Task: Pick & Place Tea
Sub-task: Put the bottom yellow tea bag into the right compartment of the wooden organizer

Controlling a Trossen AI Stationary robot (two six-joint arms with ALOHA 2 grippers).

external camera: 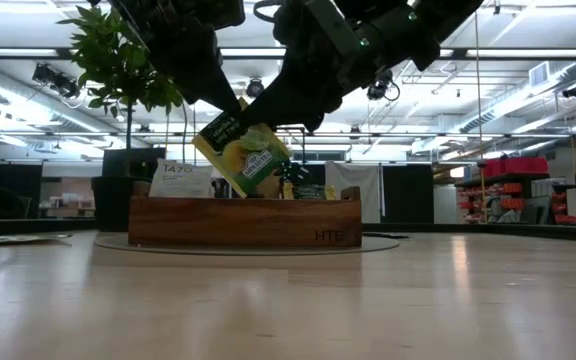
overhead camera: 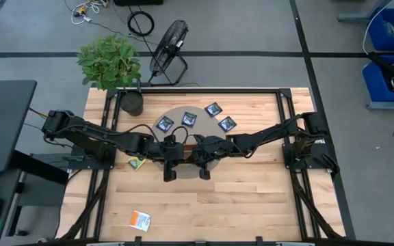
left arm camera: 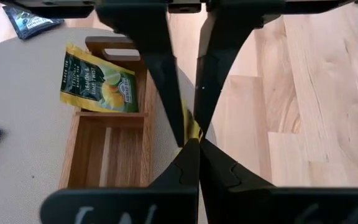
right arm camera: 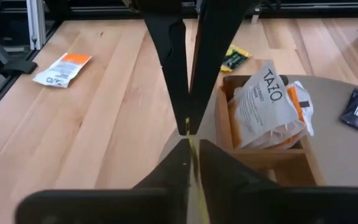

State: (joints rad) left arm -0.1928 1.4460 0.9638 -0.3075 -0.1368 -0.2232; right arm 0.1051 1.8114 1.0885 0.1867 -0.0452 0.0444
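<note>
A yellow-green tea sachet (external camera: 243, 155) hangs tilted above the long wooden tray (external camera: 243, 222), which stands on a round grey mat (overhead camera: 204, 133). My left gripper (overhead camera: 180, 145) and my right gripper (overhead camera: 192, 145) meet over the tray, both shut on this sachet. In the tray lie another yellow-green sachet (left arm camera: 101, 84) and an orange-and-white sachet (right arm camera: 266, 102). Several navy sachets (overhead camera: 213, 109) lie flat on the mat. One yellow-green sachet (overhead camera: 137, 162) and one orange-and-white sachet (overhead camera: 140, 219) lie on the bare table. My left gripper pinches the held sachet's upper edge (external camera: 220, 122) between its two fingers, slanting down from the table's left. Its wrist view shows the sachet edge-on as a yellow sliver (left arm camera: 193, 129). The sachet hangs tilted, clear of the tray. My right gripper pinches the same sachet's upper edge beside the left fingers (external camera: 271, 137), slanting down from the table's right. Its wrist view shows only a thin yellow edge (right arm camera: 189, 134) between the fingertips.
A potted plant (overhead camera: 111, 61) stands at the table's far left corner, with a black fan (overhead camera: 169, 44) on the floor behind it. The near half of the wooden table (overhead camera: 252, 205) holds only the orange-and-white sachet.
</note>
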